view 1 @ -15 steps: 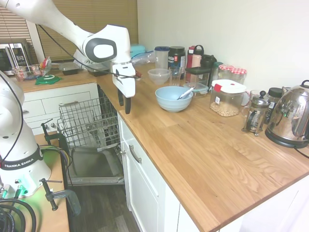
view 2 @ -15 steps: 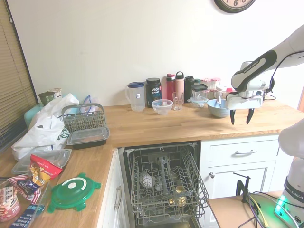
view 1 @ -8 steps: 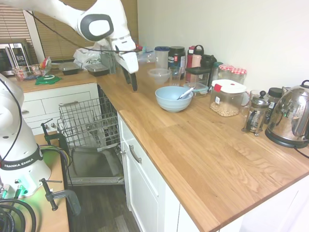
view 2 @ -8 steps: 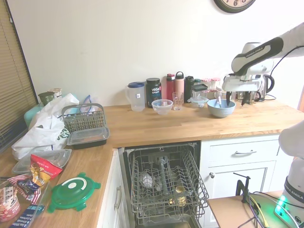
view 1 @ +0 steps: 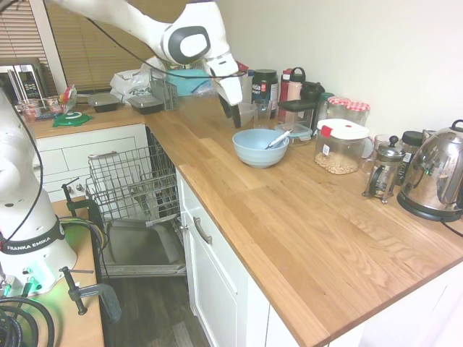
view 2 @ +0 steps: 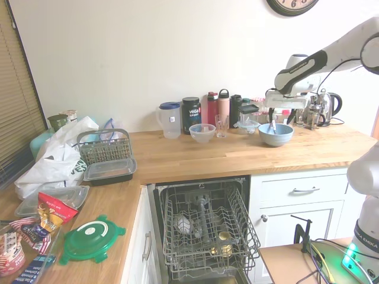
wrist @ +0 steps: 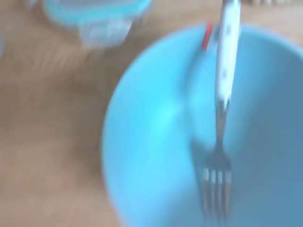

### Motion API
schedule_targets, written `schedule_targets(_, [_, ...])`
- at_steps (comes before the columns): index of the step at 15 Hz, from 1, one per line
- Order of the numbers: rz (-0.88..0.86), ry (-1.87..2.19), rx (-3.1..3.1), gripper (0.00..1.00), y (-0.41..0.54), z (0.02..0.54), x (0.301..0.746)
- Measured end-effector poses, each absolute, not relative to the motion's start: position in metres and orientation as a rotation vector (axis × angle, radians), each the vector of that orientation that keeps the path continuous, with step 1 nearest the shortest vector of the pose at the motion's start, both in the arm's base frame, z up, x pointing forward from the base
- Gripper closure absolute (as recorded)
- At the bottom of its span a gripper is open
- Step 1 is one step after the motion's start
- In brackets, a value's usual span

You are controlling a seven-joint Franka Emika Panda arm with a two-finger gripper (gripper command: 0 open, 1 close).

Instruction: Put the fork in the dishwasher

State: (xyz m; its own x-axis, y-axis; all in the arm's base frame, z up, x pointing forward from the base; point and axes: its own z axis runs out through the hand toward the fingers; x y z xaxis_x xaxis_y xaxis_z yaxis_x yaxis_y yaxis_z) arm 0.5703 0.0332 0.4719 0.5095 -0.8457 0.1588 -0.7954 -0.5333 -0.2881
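Wooden countertop (view 1: 304,217) is carrying a light-blue bowl (view 1: 260,147), and we are seeing the fork (view 1: 278,139) lying inside it, handle leaning on the rim, tines down in the bowl's hollow in the wrist view (wrist: 217,189). Our gripper (view 1: 235,116) is hanging just beside the bowl, above the counter; its fingers are standing wide open. Below the counter, the dishwasher (view 2: 204,228) is standing open, its wire rack (view 1: 130,181) pulled out.

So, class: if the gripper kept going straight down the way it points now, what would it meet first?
Probably the fork lying in the light-blue bowl; the gripper points down near the bowl's far rim, though depth is unclear, so it might meet the rim first.
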Motion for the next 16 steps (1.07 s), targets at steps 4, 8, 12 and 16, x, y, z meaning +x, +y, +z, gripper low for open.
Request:
schedule_targets(4, [-0.343, 1.493, -2.535, 0.0, 0.013, 0.446, 0.627])
schedule_targets(8, [-0.29, 1.546, -2.496, 0.0, -0.003, 0.437, 0.652])
schedule_targets(12, [-0.247, 1.576, -2.502, 1.0, -0.013, 0.419, 0.674])
schedule_targets(16, [-0.238, 1.566, -2.52, 1.0, -0.004, 0.407, 0.691])
